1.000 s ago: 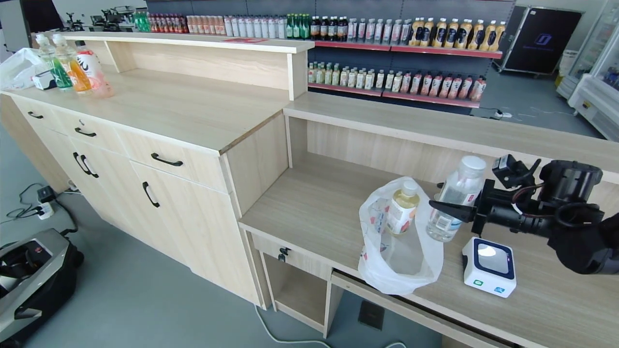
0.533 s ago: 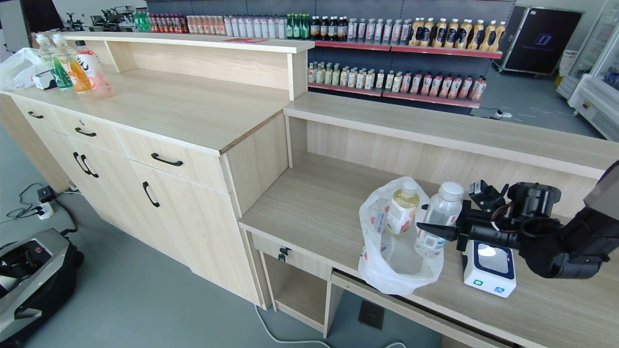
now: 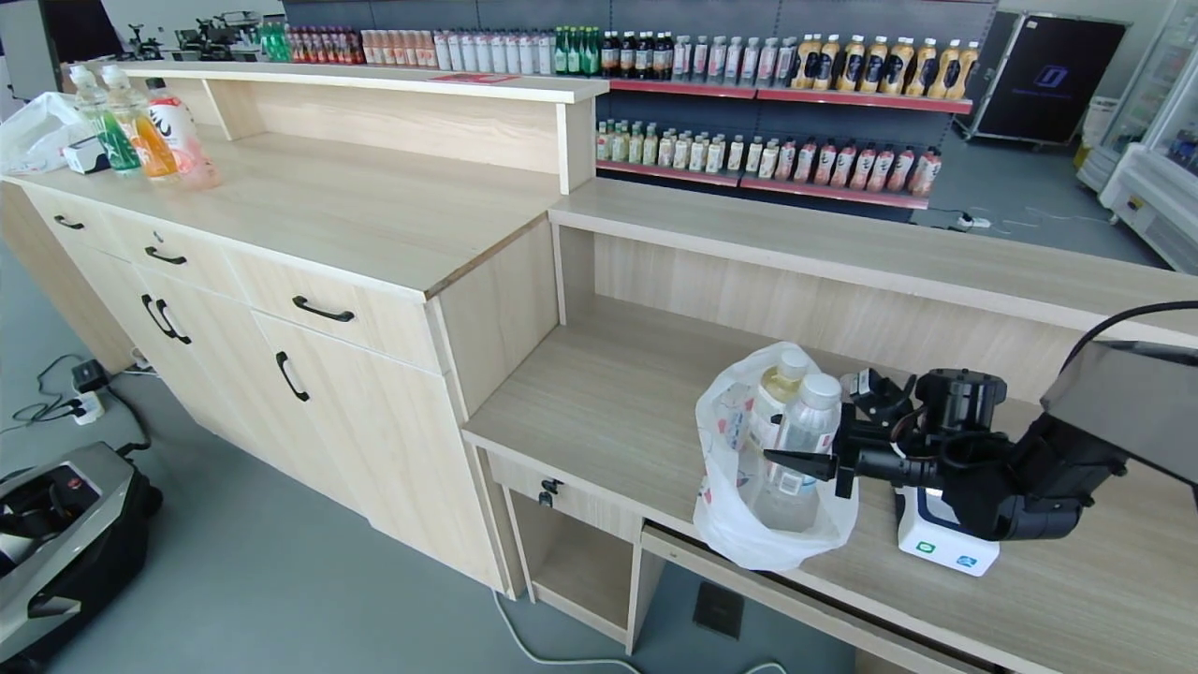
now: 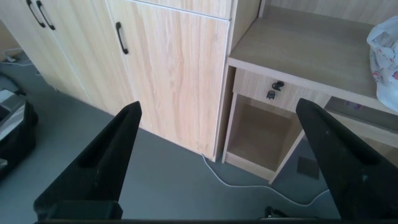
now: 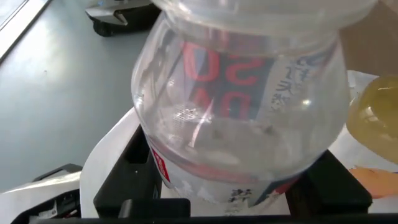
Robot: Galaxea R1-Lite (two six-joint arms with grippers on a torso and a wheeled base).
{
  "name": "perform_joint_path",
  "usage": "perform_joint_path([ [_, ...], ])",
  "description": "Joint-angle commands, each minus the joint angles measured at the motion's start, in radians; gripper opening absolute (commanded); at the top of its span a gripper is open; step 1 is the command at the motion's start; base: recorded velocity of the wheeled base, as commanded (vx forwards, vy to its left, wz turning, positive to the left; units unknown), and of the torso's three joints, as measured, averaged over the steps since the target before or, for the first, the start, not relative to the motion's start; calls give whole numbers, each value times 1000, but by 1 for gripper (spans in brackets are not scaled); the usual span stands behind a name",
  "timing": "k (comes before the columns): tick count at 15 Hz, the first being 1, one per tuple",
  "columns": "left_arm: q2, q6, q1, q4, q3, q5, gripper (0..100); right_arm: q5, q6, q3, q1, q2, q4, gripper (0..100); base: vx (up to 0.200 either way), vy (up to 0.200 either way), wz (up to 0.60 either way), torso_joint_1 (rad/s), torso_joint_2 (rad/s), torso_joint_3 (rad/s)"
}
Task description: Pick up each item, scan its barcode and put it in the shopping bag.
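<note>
A clear water bottle (image 3: pixel 797 440) with a white cap stands upright inside the white shopping bag (image 3: pixel 739 510) on the low counter, and my right gripper (image 3: pixel 805 461) is shut on its body. In the right wrist view the clear water bottle (image 5: pixel 242 106) sits between the black fingers. A pale yellow drink bottle (image 3: pixel 775 388) stands in the bag just behind it. The white barcode scanner (image 3: pixel 941 548) lies on the counter right of the bag, partly under my right arm. My left gripper (image 4: pixel 217 162) hangs open over the floor in front of the cabinets, nothing between its fingers.
The raised back ledge (image 3: pixel 842 243) of the counter runs behind the bag. Three drink bottles (image 3: pixel 140 126) and a second plastic bag (image 3: pixel 33 131) stand on the higher counter at far left. Shelves of bottles (image 3: pixel 767 103) line the back wall.
My right gripper has carried the clear water bottle left and down from above the scanner into the shopping bag. The bag and yellow bottle stayed put.
</note>
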Motion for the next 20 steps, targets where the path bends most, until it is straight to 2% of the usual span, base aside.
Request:
perform_joint_path([
  [1,0,0,0,0,0,0,100,1,2,-22,18,39,0,0,0,0,0,0,0,0],
  [20,0,0,0,0,0,0,100,23,-36,-20,42,144,-8,0,0,0,0,0,0,0],
])
